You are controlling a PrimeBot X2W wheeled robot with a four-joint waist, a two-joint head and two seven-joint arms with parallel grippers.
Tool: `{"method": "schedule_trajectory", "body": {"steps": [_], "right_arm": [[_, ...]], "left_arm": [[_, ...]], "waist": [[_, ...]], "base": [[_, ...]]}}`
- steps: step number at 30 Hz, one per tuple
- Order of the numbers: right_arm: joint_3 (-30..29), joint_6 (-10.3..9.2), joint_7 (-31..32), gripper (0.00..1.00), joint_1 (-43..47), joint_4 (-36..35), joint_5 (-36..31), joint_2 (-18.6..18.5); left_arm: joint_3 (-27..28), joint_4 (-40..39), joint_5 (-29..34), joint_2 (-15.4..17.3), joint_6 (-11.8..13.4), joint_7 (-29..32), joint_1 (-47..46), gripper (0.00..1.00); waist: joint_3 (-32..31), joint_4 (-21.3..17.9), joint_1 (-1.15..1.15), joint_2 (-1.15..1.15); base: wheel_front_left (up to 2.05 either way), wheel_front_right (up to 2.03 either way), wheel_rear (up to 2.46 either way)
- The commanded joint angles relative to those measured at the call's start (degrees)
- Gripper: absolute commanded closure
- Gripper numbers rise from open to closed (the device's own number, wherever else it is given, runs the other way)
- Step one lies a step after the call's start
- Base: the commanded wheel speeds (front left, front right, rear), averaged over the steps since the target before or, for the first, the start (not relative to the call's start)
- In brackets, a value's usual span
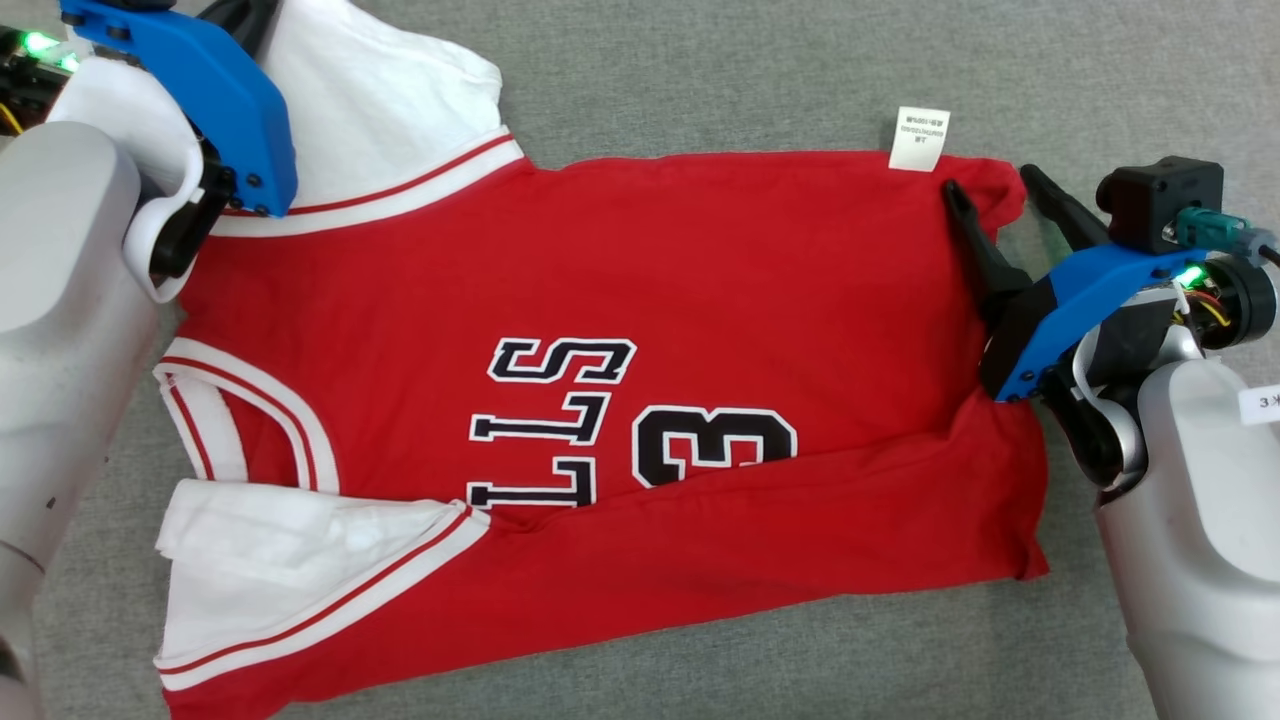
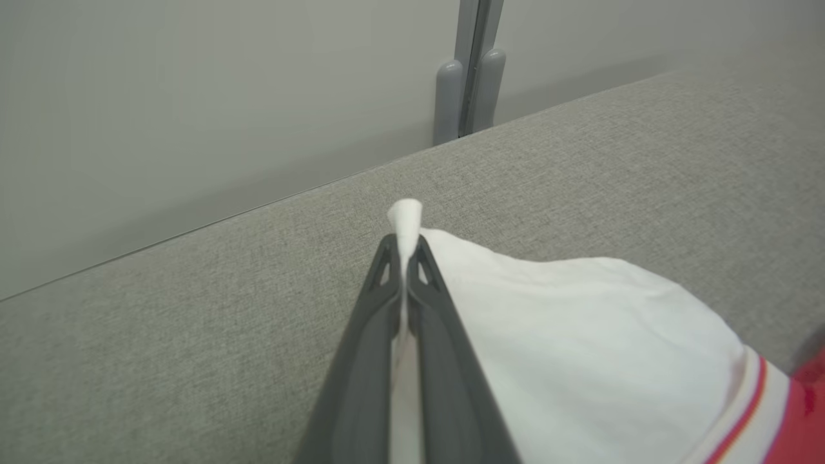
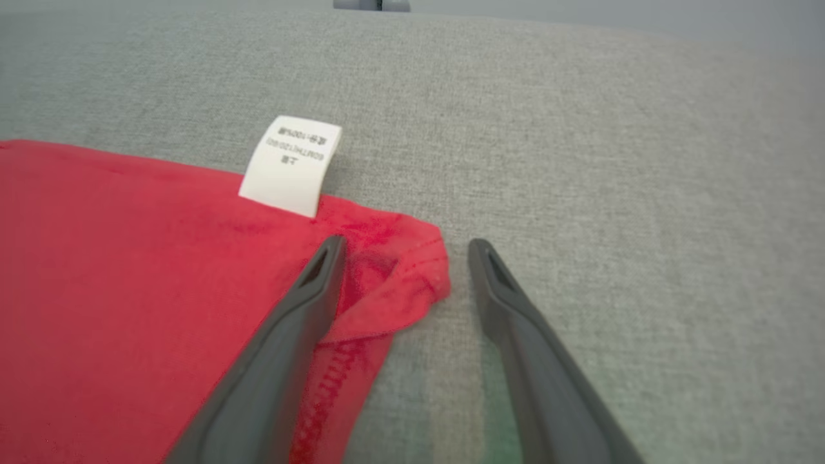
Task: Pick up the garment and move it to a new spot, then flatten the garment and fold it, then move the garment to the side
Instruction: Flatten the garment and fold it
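Note:
The garment [image 1: 620, 300] is a red jersey with white sleeves, black lettering and a "3", lying mostly flat on the grey cloth surface [image 1: 700, 80]. My left gripper [image 2: 405, 248] is shut on the edge of the far white sleeve [image 2: 580, 335], and a tuft of white cloth pokes out past its tips. In the head view its blue housing [image 1: 220, 100] sits over that sleeve at the top left. My right gripper [image 1: 990, 180] is open, its fingers standing on either side of the red hem corner [image 3: 393, 283] beside the white care label [image 3: 290, 166].
The near white sleeve [image 1: 300, 560] lies folded at the lower left. A grey wall and an upright grey post [image 2: 467, 71] rise behind the surface's far edge. Bare grey surface lies beyond and to the right of the jersey.

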Motion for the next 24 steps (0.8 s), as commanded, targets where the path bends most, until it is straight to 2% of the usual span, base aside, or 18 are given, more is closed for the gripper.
{"method": "schedule_trajectory", "body": {"steps": [1, 2, 3, 13, 24], "right_arm": [[0.3, 0.03, 0.8, 0.0, -1.2, 1.3, 0.0, -0.4], [0.8, 0.03, 1.2, 0.78, -1.3, 1.8, 0.0, -0.9], [0.8, 0.03, 1.1, 1.0, -1.5, 2.2, 0.2, -0.9], [0.0, 0.02, -3.6, 1.0, -1.9, 3.9, -0.2, -2.4], [1.4, 0.03, -7.5, 1.0, 2.8, 5.8, 0.1, -4.7]], "left_arm": [[-0.5, -0.2, -0.6, -0.3, 0.0, -0.9, -0.7, 1.0], [-0.9, -0.2, -0.8, -0.5, 0.0, -1.3, -0.7, 1.0], [-1.2, -0.2, -1.1, -0.4, 0.0, -1.8, -0.8, 1.0], [-2.8, -0.8, -4.5, -0.6, 0.0, -8.1, 1.6, 1.0], [-5.0, -7.3, -6.9, 0.8, 0.0, -14.3, 9.7, 1.0]], "waist": [[0.0, 0.5, 0.0, 0.0], [-0.1, 0.8, 0.0, 0.0], [-0.2, 1.1, 0.0, 0.0], [-4.5, 3.7, 0.0, 0.0], [-11.5, 7.4, 0.0, 0.0]], "base": [[0.0, 0.0, 0.0], [0.0, 0.0, 0.0], [0.0, 0.0, 0.0], [0.0, 0.0, 0.0], [0.0, 0.0, 0.0]]}}
